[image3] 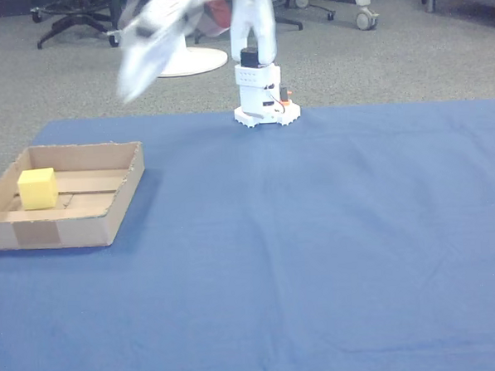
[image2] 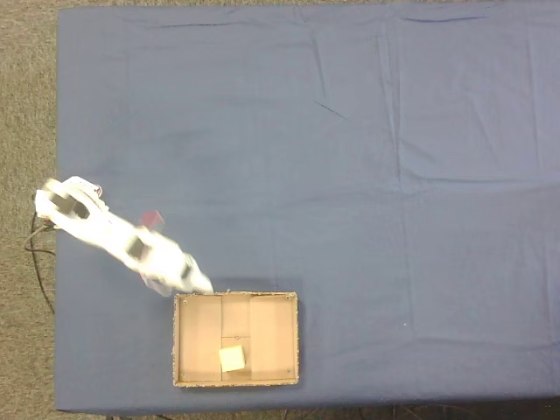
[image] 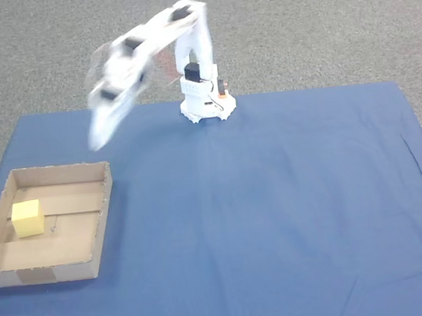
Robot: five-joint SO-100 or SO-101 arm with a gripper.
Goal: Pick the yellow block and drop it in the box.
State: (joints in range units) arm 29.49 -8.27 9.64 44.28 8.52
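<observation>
Grey carpet [image: 317,21] is seen around a blue cloth [image: 276,211] spread flat over a table top, and office chair bases [image3: 73,16] are visible at the far edge in the other view. At the near left of a fixed view the box [image: 104,213] is laid on the cloth, a tape patch showing on its near wall. The yellow block [image: 27,219] is seen resting on the box floor, towards the left wall and beside the flap seam; it is also seen inside the box in another fixed view [image2: 231,358] and in the other view [image3: 38,188]. Further right and farther back, the gripper [image: 98,139] is held in the air beyond the box's far wall, blurred by motion; nothing is seen in it, and how far it is opened cannot be told. Right of it, the white arm base [image: 206,102] is set at the cloth's far edge.
</observation>
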